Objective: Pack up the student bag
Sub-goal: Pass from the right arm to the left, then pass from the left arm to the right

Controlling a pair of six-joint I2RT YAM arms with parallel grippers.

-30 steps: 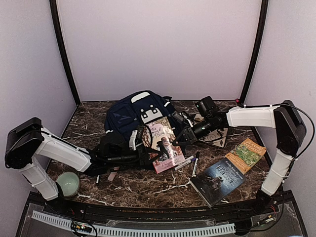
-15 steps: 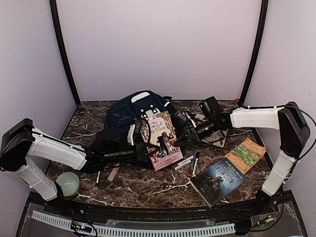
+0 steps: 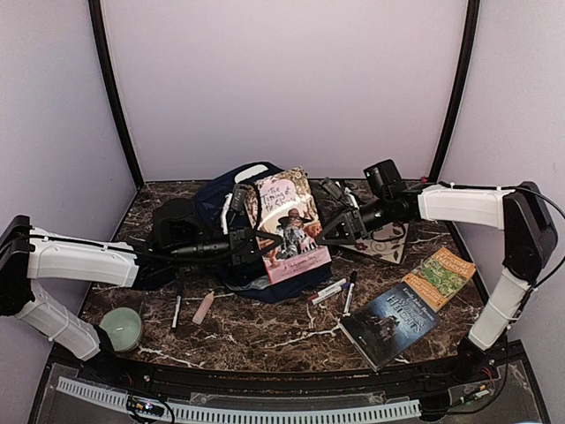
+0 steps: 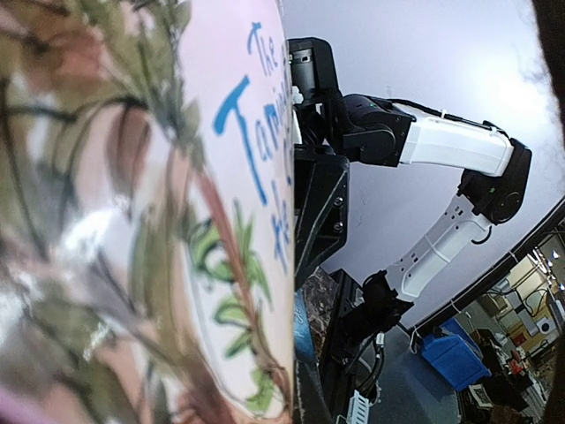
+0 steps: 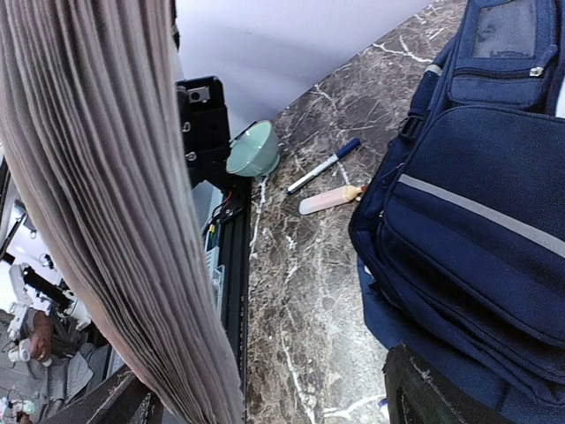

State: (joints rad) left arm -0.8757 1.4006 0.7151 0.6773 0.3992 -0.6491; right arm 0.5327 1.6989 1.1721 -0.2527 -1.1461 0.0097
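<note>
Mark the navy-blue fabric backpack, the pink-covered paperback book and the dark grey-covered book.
Navy-blue fabric backpack [image 5: 477, 150]: right wrist view, front pocket panel.
Pink-covered paperback book [image 3: 287, 221]: top view, middle of cover.
Dark grey-covered book [image 3: 388, 322]: top view, middle of cover.

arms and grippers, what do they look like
Both arms have white rounded shells with black joints: left arm, right arm. The left gripper and right gripper are black. A thin black cable loops outside the right arm.

Soft even light throughout. Book [image 4: 132, 221] looming blurred against both wrist lenses, glare streaking glossy cover; backgrounds showing sharp.
</note>
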